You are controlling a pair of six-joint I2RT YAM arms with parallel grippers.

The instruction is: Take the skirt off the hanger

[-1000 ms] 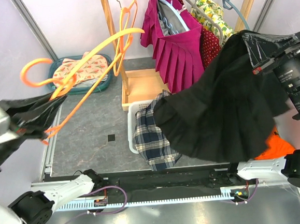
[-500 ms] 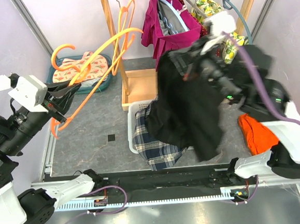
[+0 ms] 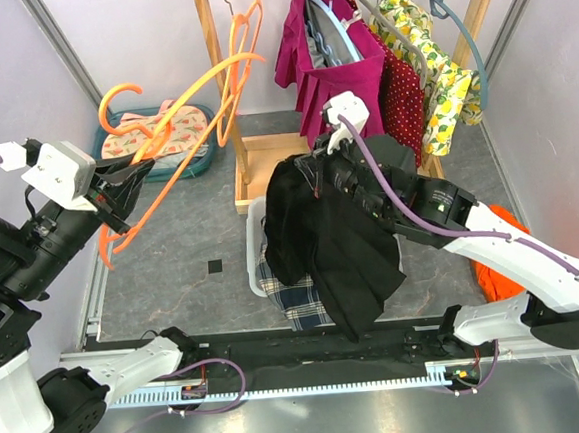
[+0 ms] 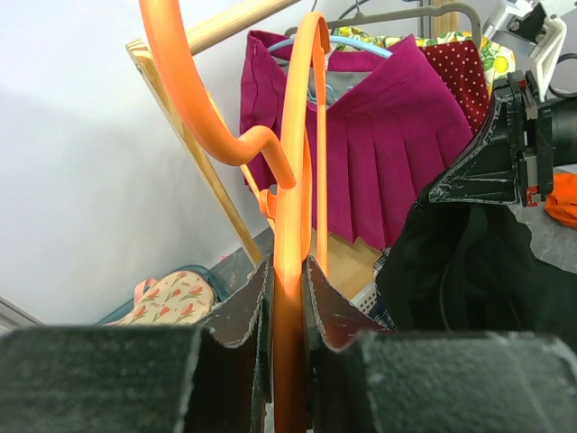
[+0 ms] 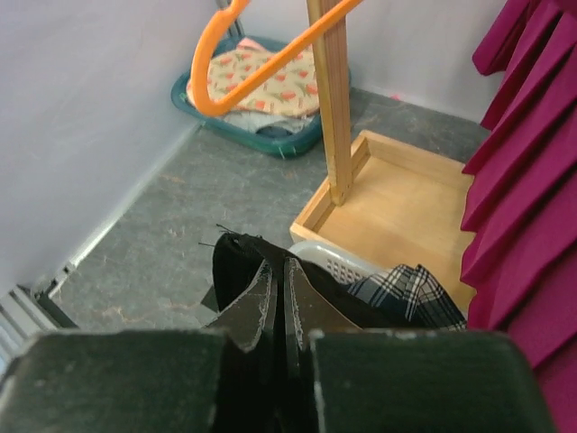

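Note:
The black skirt (image 3: 331, 238) hangs free of the hanger, bunched in my right gripper (image 3: 311, 175), which is shut on its top edge (image 5: 234, 262) above the white basket (image 3: 253, 219). The right wrist view shows the jaws of that gripper (image 5: 277, 266) pressed together on black fabric. My left gripper (image 3: 117, 195) is shut on the bare orange hanger (image 3: 199, 83) at the left, holding it tilted up toward the rack. Seen from the left wrist, the hanger's bar (image 4: 293, 180) runs up between the left gripper's (image 4: 288, 266) jaws, with the skirt (image 4: 469, 271) off to the right.
A plaid garment (image 3: 290, 287) lies in the basket. The wooden rack (image 3: 265, 163) holds a magenta skirt (image 3: 334, 83), dotted and floral garments and another orange hanger (image 3: 241, 40). A teal tub (image 3: 153, 137) sits back left. An orange cloth (image 3: 499, 260) lies right.
My right arm swung from the far right to the centre with the black skirt, bringing it down over the basket. My left arm shifted the hanger sideways and slightly down, then held still.

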